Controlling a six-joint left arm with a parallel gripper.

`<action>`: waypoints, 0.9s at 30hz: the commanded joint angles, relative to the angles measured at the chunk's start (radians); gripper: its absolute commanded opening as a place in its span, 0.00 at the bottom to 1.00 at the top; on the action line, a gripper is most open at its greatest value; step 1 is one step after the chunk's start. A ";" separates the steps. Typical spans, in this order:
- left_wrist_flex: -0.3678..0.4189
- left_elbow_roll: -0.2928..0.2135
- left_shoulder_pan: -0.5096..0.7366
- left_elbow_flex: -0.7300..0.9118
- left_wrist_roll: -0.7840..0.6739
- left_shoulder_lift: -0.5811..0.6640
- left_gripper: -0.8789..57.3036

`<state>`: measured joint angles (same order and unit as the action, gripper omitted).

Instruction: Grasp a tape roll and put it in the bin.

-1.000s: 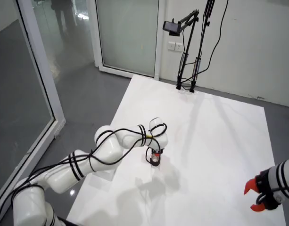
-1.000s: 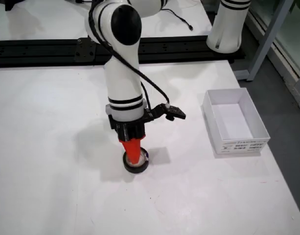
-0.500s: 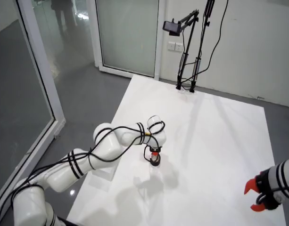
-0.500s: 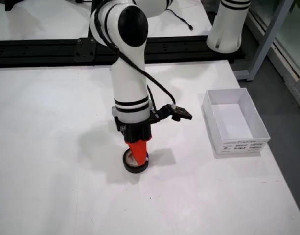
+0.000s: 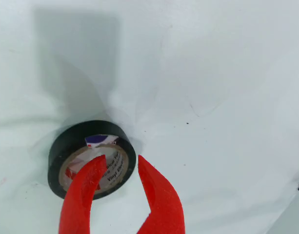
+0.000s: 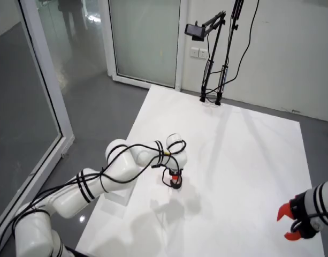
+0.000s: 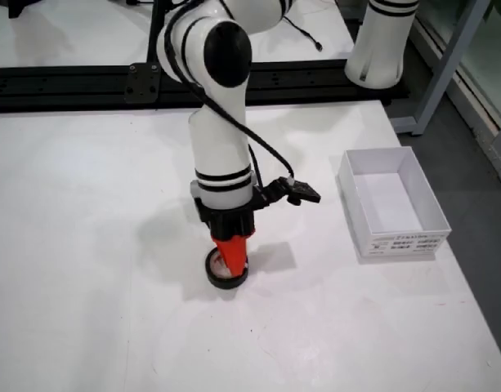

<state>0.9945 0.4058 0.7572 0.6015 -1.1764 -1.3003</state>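
Tape roll (image 5: 91,159) low and left in the wrist view, lying flat on the white table (image 5: 212,87), black vinyl wound on a printed cardboard core. Red gripper (image 5: 118,170) straddles its right wall: one fingertip (image 5: 93,168) inside the core hole, the other outside the black rim, jaws narrow but seemingly not yet clamped, with a sliver of gap showing. Looks like a light, stiff ring, smooth on its outer face, so pinching through the wall from hole to rim is the sensible hold.

Over to the high room view: white arm (image 6: 126,166) stretched across the table, gripper (image 6: 175,178) down at the roll (image 6: 176,183), too small here to judge the jaws. A second red claw (image 6: 290,225) sits idle at the lower right.

Front view now: gripper (image 7: 230,258) planted vertically in the roll (image 7: 225,271), which rests on the table (image 7: 87,245). White bin (image 7: 392,202) stands open well to the right, nothing visible inside. Lift looks imminent once the pinch bites.
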 commanded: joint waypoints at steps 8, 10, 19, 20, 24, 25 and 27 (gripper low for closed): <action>-0.083 -0.004 -0.013 0.023 -0.063 -0.031 0.26; -0.083 -0.004 -0.013 0.023 -0.063 -0.033 0.25; -0.071 -0.018 -0.012 0.021 -0.063 -0.033 0.00; -0.065 -0.025 -0.012 0.020 -0.063 -0.033 0.00; -0.017 -0.033 -0.001 -0.017 -0.052 -0.037 0.00; -0.001 -0.033 0.002 -0.035 -0.042 -0.037 0.00; 0.032 -0.031 0.004 -0.069 -0.025 -0.037 0.00</action>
<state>0.9294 0.3930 0.7463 0.6216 -1.2312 -1.3280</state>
